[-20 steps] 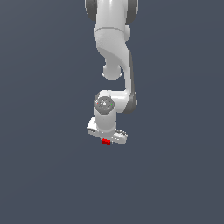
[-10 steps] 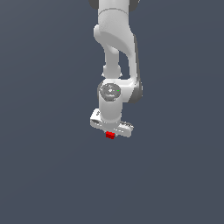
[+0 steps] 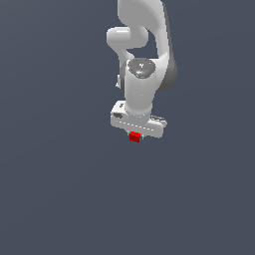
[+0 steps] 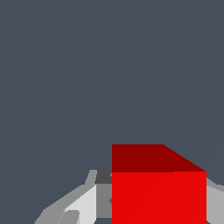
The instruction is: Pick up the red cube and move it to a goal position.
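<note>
We note the gripper (image 3: 135, 135) jaws clamped on the red cube (image 3: 134, 137), cube pinched between fingers (image 4: 83, 201), grey background all round.

Flat, even, shadowless simulator light; sharp, low-detail renders without glare or blur.
</note>
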